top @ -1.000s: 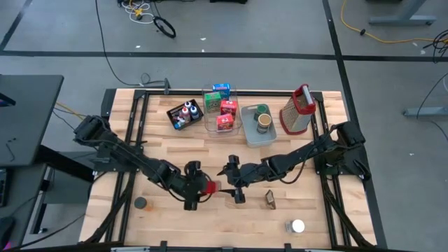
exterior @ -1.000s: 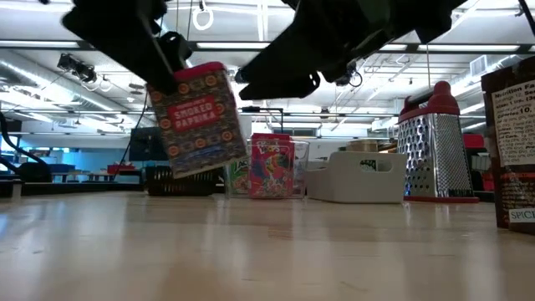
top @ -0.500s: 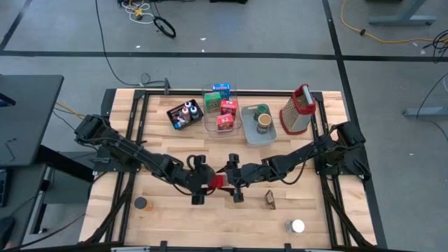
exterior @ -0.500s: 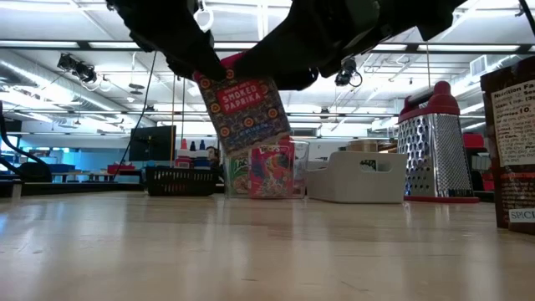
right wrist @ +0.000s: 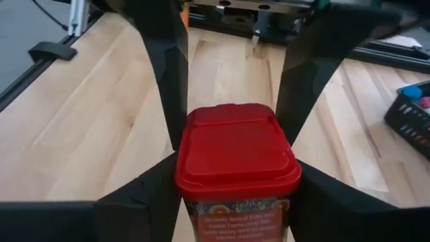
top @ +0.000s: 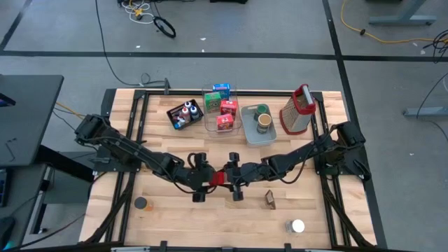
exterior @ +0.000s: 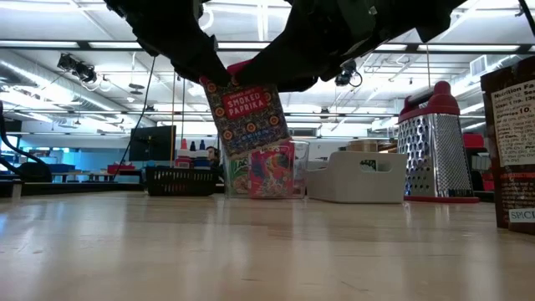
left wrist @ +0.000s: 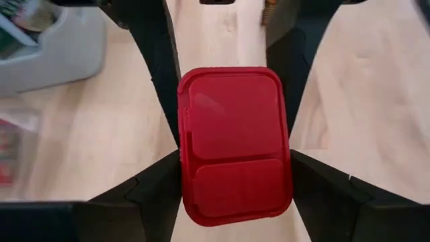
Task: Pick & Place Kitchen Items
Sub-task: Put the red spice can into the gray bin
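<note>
Here the wooden worktop (top: 175,147) carries everything, and both dark arms reach in to its middle from the two sides. At the far edge stand the metal grater (top: 297,110) with its red handle, a grey tray (top: 250,133) with two round cans inside, a clear bin (top: 209,126) with red, green and blue small boxes, and a black tray (top: 175,115) with tiny bottles. The left claw (top: 205,180) and the right claw (top: 229,177) meet at one red paprika tin (top: 218,179), which is in the air above the middle of the worktop. In the low view this tin (exterior: 247,114) hangs tilted, clear of the wood, with its red lid up. In both wrist views the dark fingers stand at the two sides of the tin and touch it: the left claw is opening to let go of it, and the right claw's fingers (right wrist: 161,74) close on its sides. Nearer the front edge, a small brown spice box (top: 270,200) stands right of the middle, a white-topped jar (top: 297,226) lies further to the front, and a small dark can (top: 141,203) stands at the left.
</note>
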`<action>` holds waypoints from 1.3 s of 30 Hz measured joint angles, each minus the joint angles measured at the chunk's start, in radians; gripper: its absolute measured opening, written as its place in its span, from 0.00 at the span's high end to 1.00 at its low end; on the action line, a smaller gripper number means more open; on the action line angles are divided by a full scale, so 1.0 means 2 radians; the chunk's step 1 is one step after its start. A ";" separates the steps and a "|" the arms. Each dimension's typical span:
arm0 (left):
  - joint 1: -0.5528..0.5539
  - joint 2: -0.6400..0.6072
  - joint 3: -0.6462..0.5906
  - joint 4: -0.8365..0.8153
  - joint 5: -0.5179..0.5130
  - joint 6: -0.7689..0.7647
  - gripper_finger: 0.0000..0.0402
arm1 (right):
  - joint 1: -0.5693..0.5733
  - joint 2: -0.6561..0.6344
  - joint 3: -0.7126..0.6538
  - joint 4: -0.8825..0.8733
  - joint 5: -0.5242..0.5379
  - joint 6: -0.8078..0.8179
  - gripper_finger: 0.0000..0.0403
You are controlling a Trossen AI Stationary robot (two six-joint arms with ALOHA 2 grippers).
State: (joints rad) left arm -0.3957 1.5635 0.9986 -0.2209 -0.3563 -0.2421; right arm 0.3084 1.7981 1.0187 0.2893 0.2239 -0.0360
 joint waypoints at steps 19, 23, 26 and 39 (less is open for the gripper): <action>0.003 -0.027 0.043 -0.076 -0.065 0.031 0.34 | 0.000 0.000 -0.001 0.002 0.044 0.020 0.50; 0.002 -0.041 0.041 -0.090 -0.093 0.009 0.34 | 0.000 0.000 -0.001 0.002 0.045 0.032 0.51; 0.002 -0.078 0.042 -0.103 -0.125 0.009 0.34 | 0.000 0.000 0.000 -0.003 0.049 0.042 0.51; 0.000 -0.275 0.042 -0.152 -0.160 0.035 0.34 | 0.017 -0.118 0.001 -0.147 0.349 0.138 0.50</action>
State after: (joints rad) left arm -0.3950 1.0134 1.0821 -0.5253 -0.6769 -0.1726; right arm 0.3426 1.5630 1.0205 -0.0042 0.9219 0.2397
